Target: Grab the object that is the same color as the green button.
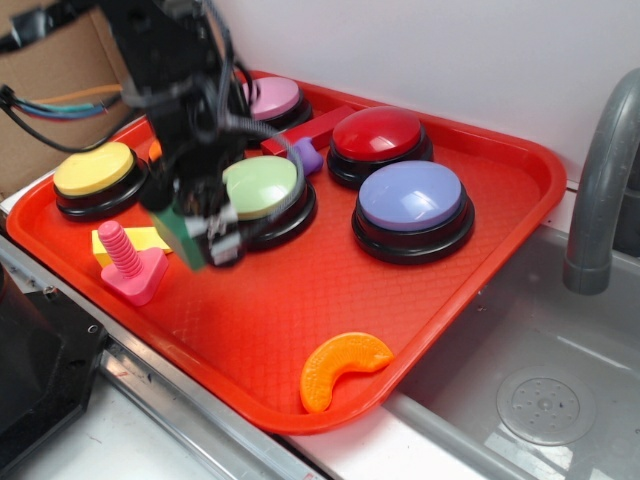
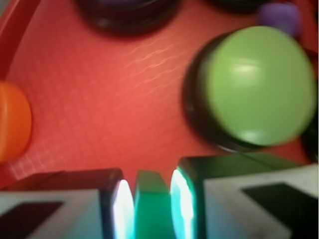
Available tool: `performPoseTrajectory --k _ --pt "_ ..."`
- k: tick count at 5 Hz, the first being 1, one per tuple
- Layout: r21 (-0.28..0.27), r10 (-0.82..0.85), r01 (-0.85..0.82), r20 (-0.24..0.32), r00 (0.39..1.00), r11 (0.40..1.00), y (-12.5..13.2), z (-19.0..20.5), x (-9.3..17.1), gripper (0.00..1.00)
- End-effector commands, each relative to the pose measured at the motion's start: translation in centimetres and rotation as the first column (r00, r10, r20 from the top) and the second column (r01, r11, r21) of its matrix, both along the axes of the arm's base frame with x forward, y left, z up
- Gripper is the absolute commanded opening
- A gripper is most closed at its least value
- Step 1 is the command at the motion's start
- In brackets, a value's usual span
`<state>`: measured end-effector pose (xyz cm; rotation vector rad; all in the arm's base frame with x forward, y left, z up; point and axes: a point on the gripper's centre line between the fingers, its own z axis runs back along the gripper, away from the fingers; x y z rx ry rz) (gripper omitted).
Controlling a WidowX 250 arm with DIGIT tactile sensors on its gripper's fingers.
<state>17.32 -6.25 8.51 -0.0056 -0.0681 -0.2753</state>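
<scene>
Wrist footage shows us the fingers (image 2: 123, 206) clenched on the green block (image 2: 152, 209); outside, we see it lifted beside the green button (image 1: 262, 188).

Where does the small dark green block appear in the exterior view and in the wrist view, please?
Exterior: the small dark green block sits left of centre, held in the gripper above the red tray.
Wrist: bottom centre, the block is clamped between the two fingers.
Shared landmark: the green button, beside the gripper in the exterior view and at upper right in the wrist view.
</scene>
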Motion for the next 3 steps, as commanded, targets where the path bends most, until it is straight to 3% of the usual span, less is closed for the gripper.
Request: performPoseTrajectory --k 1,2,3 --pt "-0.073 0.249 -0.247 0.020 0.968 0.966 2.1 8.6 0.7 0.00" --pt "-0.084 0.357 -0.350 0.094 0.929 0.933 2.2 11.5 0.3 0.00" --pt "-0.028 0.377 -0.376 0.086 0.922 0.926 2.2 11.4 0.6 0.00"
